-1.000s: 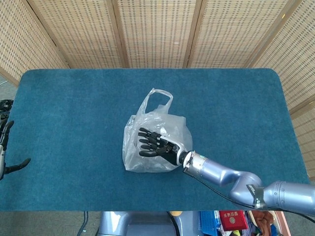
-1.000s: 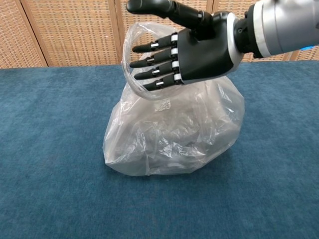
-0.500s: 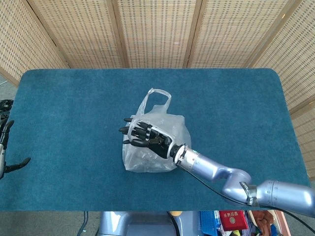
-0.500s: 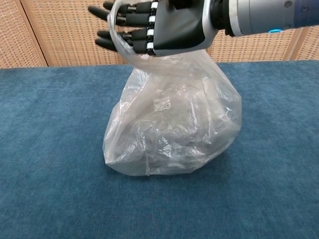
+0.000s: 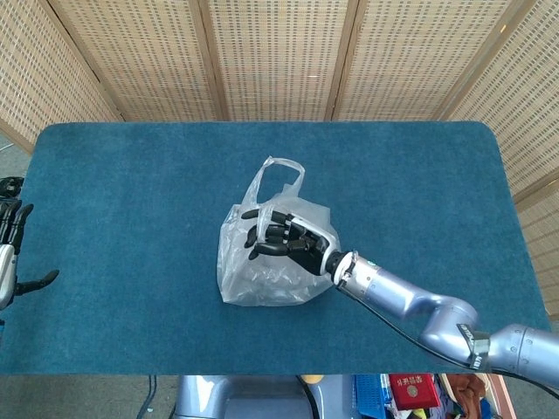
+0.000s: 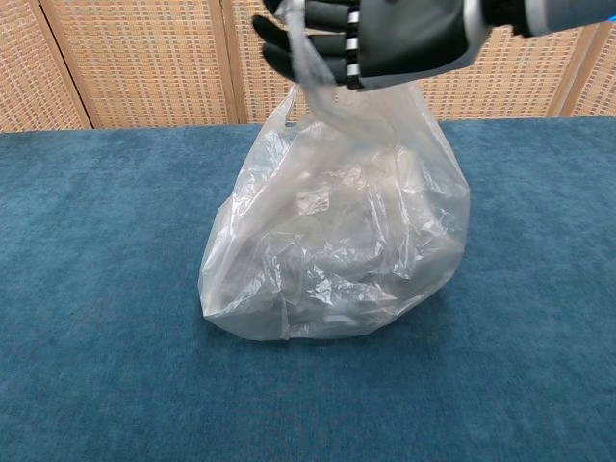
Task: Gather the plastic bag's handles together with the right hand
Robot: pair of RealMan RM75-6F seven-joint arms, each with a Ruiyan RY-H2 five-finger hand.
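Mid-table, our right hand [image 5: 284, 238] hooks one handle [image 6: 313, 67] of the clear plastic bag [image 6: 337, 241]. Thin, limp, slippery film: pinch both loops near their tops. Our left hand [image 5: 10, 253] rests unclenched, holding nothing, at the table's left edge.

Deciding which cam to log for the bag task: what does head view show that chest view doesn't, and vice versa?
Head view only: the left robot hand idle at the table's left edge, the bag's far handle standing free as an open loop, the right forearm, the whole table.

Chest view only: the bag's side profile.

Both: the right robot hand above the plastic bag, the near handle draped across the fingers, and the wicker screens.
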